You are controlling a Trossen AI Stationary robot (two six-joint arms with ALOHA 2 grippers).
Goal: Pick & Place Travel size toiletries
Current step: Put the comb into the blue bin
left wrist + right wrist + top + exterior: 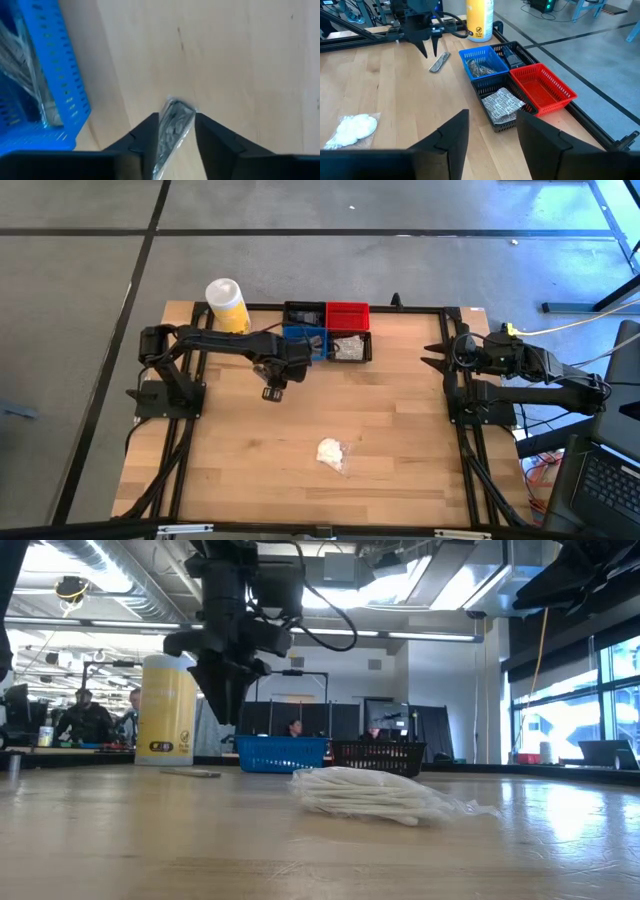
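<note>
Left tool (176, 131) | silvery packet (172, 125) below fingers | no contact

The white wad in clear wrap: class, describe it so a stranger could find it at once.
Start at the wooden table and its cluster of small bins along the far edge. Come toward the near edge: the white wad lies alone on bare wood. Unlike the other packets, it is fluffy and white.

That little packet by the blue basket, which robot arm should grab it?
Left, probably. Its end effector hangs right above the packet beside the blue basket, fingers open. The right end effector waits at the right table edge.
</note>
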